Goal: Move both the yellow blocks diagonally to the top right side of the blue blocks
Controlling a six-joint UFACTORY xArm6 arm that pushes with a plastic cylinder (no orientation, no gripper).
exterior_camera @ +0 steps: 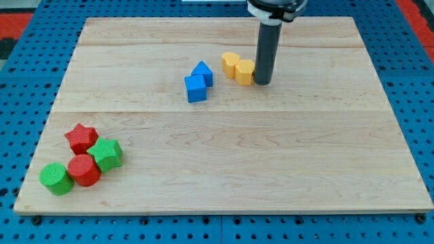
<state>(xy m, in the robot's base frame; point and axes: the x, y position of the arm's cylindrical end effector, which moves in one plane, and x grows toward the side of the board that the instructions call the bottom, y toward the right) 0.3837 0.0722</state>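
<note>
Two yellow blocks touch each other right of the board's upper middle: one [230, 63] further to the view's left, the other [245, 71] just right and below it. Two blue blocks sit to their lower left, touching: a house-shaped one [202, 72] and a cube [195, 89] below it. My dark rod comes down from the view's top, and my tip [262, 82] rests on the board against the right side of the right yellow block.
At the board's lower left lies a cluster: a red star [81, 138], a green block [106, 154], a red cylinder [83, 170] and a green cylinder [56, 179]. The wooden board [271, 169] lies on a blue pegboard surface.
</note>
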